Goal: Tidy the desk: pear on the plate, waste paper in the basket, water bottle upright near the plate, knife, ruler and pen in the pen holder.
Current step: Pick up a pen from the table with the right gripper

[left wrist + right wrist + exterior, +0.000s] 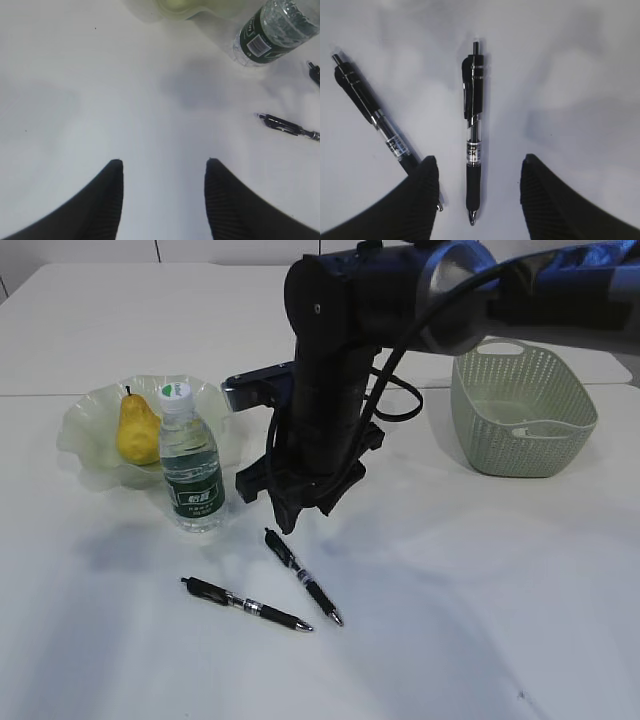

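The yellow pear [137, 430] lies in the pale green ruffled plate [85, 425]. The water bottle [190, 470] stands upright just in front of the plate and also shows in the left wrist view [270, 30]. Two black pens lie on the desk [480, 590]. My right gripper [300, 508] reaches across the middle and hangs open over one pen [303, 575]. In the right wrist view that pen [474, 135] lies between the open fingers [477, 165], with the other pen [375, 117] to its left. My left gripper [162, 167] is open and empty over bare desk. Pen holder, ruler, knife and waste paper are out of view.
The sage green basket [520, 410] stands at the back right. The second pen [245, 605] lies front left of the first, their tips close together. The right arm hides the desk's back middle. The left wrist view shows the plate's edge [190, 7] and a pen [287, 127].
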